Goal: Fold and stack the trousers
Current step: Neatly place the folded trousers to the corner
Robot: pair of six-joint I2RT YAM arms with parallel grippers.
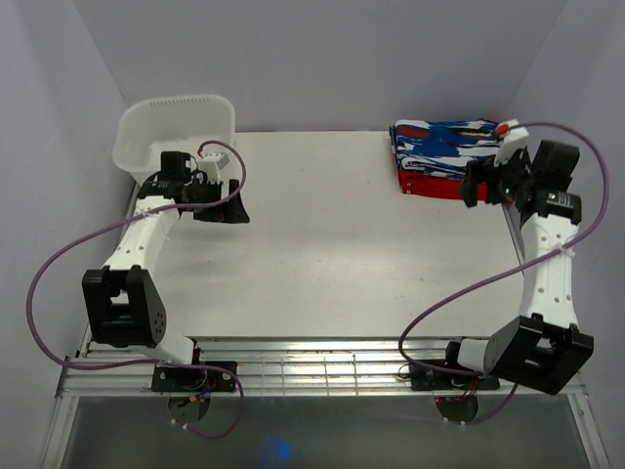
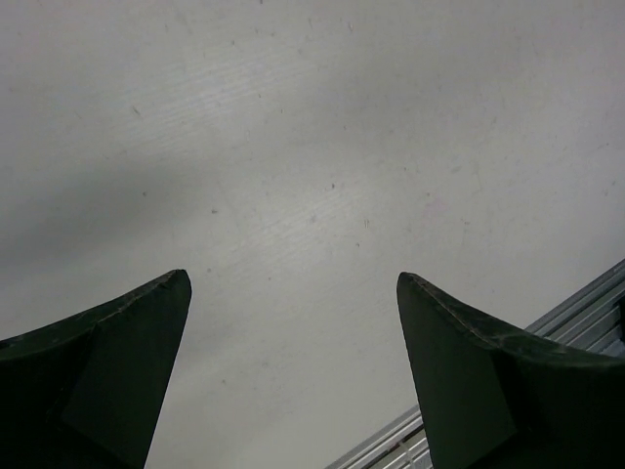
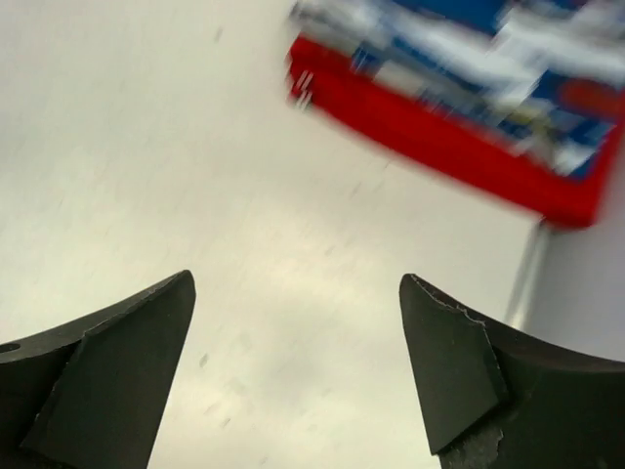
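Note:
The trousers point(image 1: 444, 145), printed blue, white and red, lie folded at the table's far right corner on top of a plain red folded garment point(image 1: 430, 183). Both show blurred in the right wrist view, the trousers point(image 3: 469, 44) above the red garment point(image 3: 439, 147). My right gripper point(image 1: 477, 186) is open and empty, just to the near right of the stack. My left gripper point(image 1: 227, 210) is open and empty over bare table at the far left, in front of the basket. Its fingers point(image 2: 117, 362) show only table between them.
A white plastic basket point(image 1: 176, 132) stands at the far left corner. The table point(image 1: 332, 244) is white, with side walls close on both sides. A metal rail point(image 1: 322, 366) runs along the near edge, also seen in the left wrist view point(image 2: 576, 313).

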